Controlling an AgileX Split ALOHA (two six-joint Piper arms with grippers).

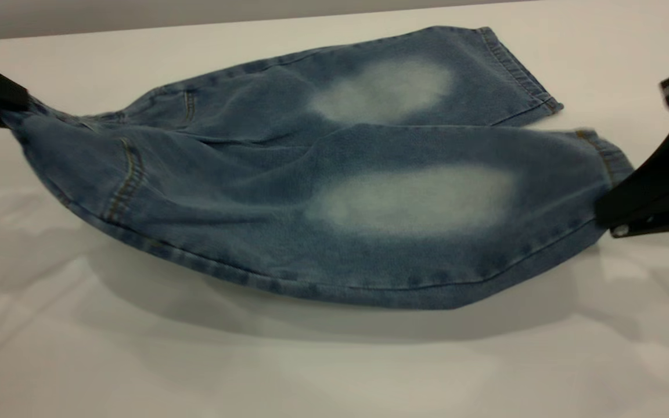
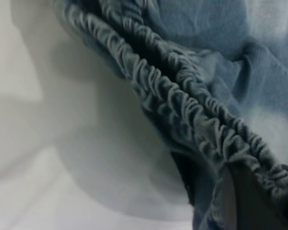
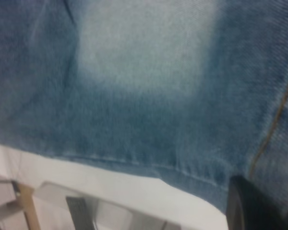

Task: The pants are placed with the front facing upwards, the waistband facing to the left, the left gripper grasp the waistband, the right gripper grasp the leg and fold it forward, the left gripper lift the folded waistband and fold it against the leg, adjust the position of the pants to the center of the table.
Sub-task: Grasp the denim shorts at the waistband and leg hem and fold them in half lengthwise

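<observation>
The blue denim pants (image 1: 265, 191) hang stretched between both grippers, front side up, the near side raised off the table (image 1: 334, 360) and casting a shadow. At the left edge, my left gripper (image 1: 10, 107) is shut on the gathered waistband (image 2: 182, 105); its dark finger (image 2: 252, 203) presses into the ruffled elastic. At the right, my right gripper (image 1: 608, 204) is shut on the hem of the near leg (image 1: 427, 197), and its black finger (image 3: 252, 206) shows over the denim (image 3: 144, 72). The far leg (image 1: 392, 87) lies flat on the table.
The table's far edge (image 1: 137, 26) runs just behind the pants. Past the table's edge, the right wrist view shows a grey frame (image 3: 72, 206) on the floor. White tabletop stretches in front of the pants.
</observation>
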